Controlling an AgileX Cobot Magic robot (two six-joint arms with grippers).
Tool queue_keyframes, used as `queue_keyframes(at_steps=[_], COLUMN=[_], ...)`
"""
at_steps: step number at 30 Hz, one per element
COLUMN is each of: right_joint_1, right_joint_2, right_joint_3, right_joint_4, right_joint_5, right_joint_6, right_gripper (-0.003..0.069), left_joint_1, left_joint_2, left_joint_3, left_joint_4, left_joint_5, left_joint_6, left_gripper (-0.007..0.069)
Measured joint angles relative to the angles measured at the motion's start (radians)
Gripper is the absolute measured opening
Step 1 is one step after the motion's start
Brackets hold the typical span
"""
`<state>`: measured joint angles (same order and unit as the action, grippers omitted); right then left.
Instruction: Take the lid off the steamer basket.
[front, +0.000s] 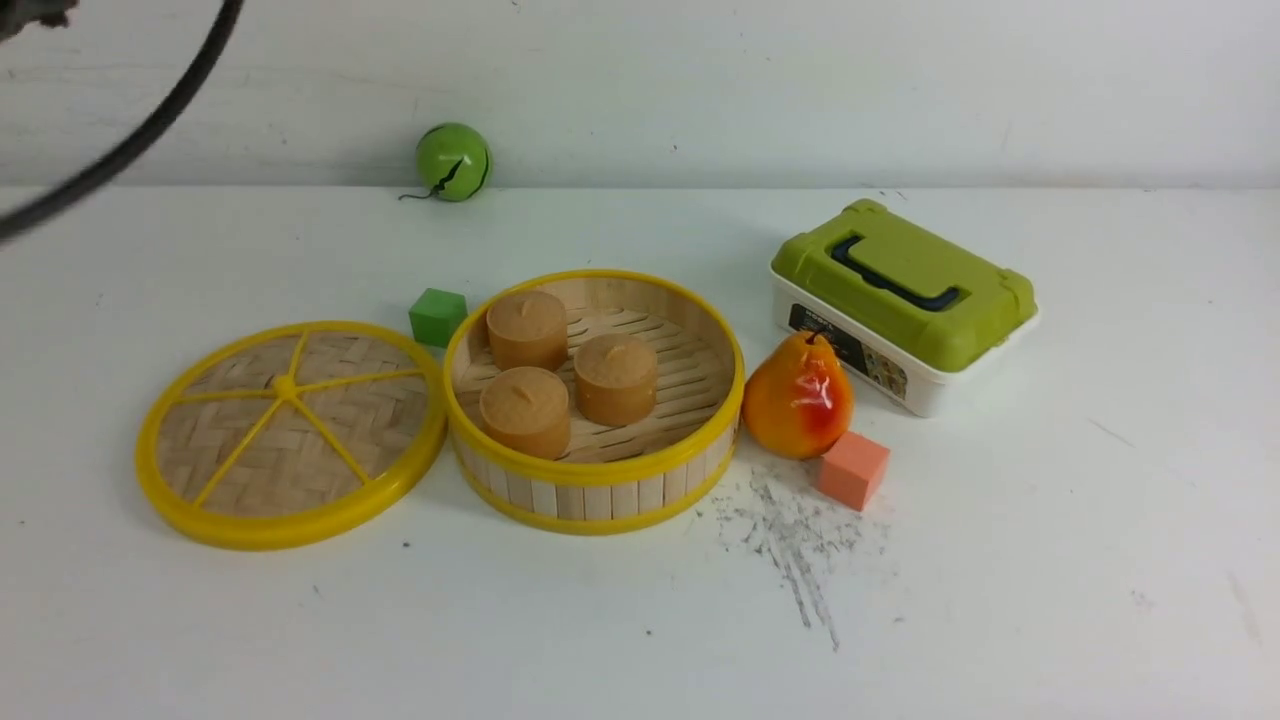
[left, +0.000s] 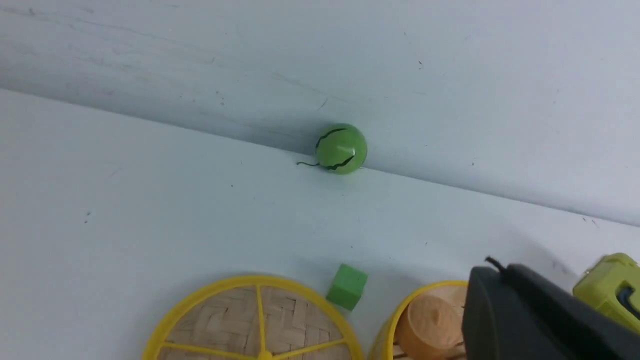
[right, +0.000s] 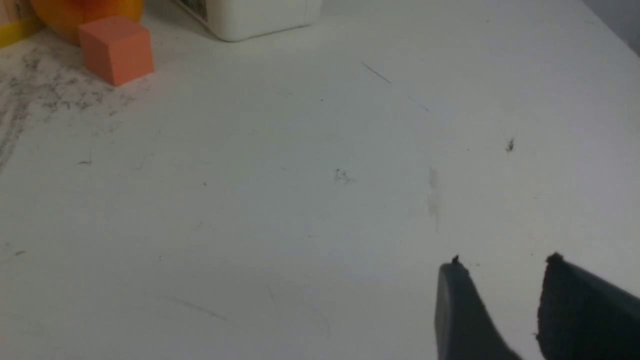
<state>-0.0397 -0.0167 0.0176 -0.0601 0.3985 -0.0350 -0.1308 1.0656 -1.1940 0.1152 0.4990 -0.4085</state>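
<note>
The lid (front: 290, 432), a woven bamboo disc with yellow rim and spokes, lies flat on the table to the left of the steamer basket (front: 600, 480), its rim against the basket's wall. The basket is uncovered and holds three brown cylinders (front: 527, 328). Both also show in the left wrist view: the lid (left: 235, 325) and the basket rim (left: 400, 315). My left gripper (left: 500, 267) is shut and empty, raised high on the near side of the basket. My right gripper (right: 502, 262) is open and empty over bare table to the right. Neither gripper shows in the front view.
A green ball (front: 453, 161) sits by the back wall. A green cube (front: 438, 317) lies behind the lid. An orange pear (front: 797, 397) and a pink cube (front: 853, 469) sit right of the basket. A white box with green lid (front: 905, 300) stands behind them. A black cable (front: 130, 140) hangs top left.
</note>
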Motion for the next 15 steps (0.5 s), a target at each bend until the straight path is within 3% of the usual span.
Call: queue_keyframes(at_steps=[9,15], right_joint_1=[0.0,0.0], right_joint_2=[0.0,0.0], right_joint_3=[0.0,0.0], right_joint_4=[0.0,0.0], right_joint_5=[0.0,0.0], right_joint_6=[0.0,0.0], right_gripper=[0.024,0.024], left_joint_1=[0.0,0.0], left_joint_2=[-0.512,-0.743], left_joint_3=[0.558,0.806], left_joint_4=[-0.004,-0.004], left_joint_5=[-0.179,-0.198], left_joint_6=[0.027,0.035], left_gripper=[-0.0012,-0.0012])
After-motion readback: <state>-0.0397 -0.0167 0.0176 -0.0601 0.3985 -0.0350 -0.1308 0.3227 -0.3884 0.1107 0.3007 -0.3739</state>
